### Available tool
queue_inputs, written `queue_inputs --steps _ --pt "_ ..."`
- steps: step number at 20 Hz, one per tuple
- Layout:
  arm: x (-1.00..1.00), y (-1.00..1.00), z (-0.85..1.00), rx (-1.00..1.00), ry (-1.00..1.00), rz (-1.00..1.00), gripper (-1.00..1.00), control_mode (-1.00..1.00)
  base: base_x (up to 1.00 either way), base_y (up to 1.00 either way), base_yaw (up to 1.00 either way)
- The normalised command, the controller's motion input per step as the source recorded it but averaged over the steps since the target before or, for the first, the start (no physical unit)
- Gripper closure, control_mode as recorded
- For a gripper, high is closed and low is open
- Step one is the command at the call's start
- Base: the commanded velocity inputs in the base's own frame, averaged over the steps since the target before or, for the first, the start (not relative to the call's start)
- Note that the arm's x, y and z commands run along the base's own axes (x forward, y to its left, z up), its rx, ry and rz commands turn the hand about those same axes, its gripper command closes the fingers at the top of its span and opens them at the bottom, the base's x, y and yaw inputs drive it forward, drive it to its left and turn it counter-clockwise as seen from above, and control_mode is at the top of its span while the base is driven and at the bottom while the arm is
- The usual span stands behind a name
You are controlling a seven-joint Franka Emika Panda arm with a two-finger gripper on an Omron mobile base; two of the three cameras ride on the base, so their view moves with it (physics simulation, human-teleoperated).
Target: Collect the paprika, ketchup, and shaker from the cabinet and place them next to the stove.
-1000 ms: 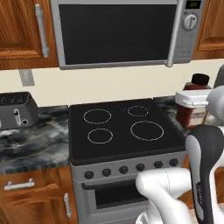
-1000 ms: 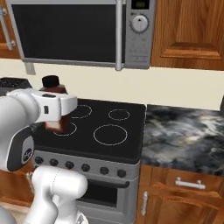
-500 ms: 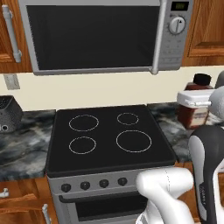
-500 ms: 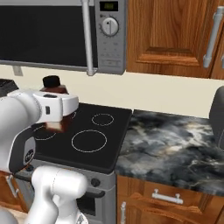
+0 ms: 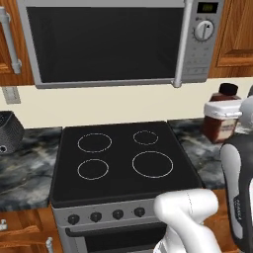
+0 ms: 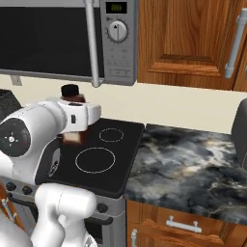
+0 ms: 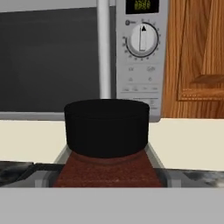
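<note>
My gripper (image 5: 222, 110) is shut on the paprika (image 5: 220, 130), a reddish-brown jar with a black cap, and holds it upright in the air in front of the stove (image 5: 118, 165). From the right base view the paprika (image 6: 71, 91) hangs over the black cooktop of the stove (image 6: 107, 155), with the gripper (image 6: 78, 117) clamped round its middle. In the hand view the jar's black cap (image 7: 107, 127) sits close in front. The ketchup and the shaker are out of view.
A silver microwave (image 5: 108, 42) hangs above the stove. Dark marbled counter (image 6: 188, 164) runs right of the stove, with a dark appliance (image 6: 240, 128) at its far end. A dark toaster (image 5: 7, 132) stands on the left. Shut wooden wall cabinets (image 6: 188, 43) are at upper right.
The base has driven to the right, so the stove, microwave and toaster have slid left in both base views. The gripper keeps the paprika held the same way.
</note>
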Motion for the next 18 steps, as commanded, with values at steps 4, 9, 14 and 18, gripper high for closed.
queue_inputs --steps 4,9,14,18 --pt "0.22 -0.8 -0.55 -0.05 0.0 0.29 1.0 -1.0 0.0 0.0 0.0" --pt "0.15 -0.92 -0.43 -0.07 0.0 0.33 1.0 -1.0 0.0 0.0 0.0" --pt "0.32 -0.78 -0.4 -0.07 0.0 0.31 1.0 -1.0 0.0 0.0 0.0" --pt "0.61 -0.35 -0.31 -0.03 0.0 0.25 1.0 -1.0 0.0 0.0 0.0"
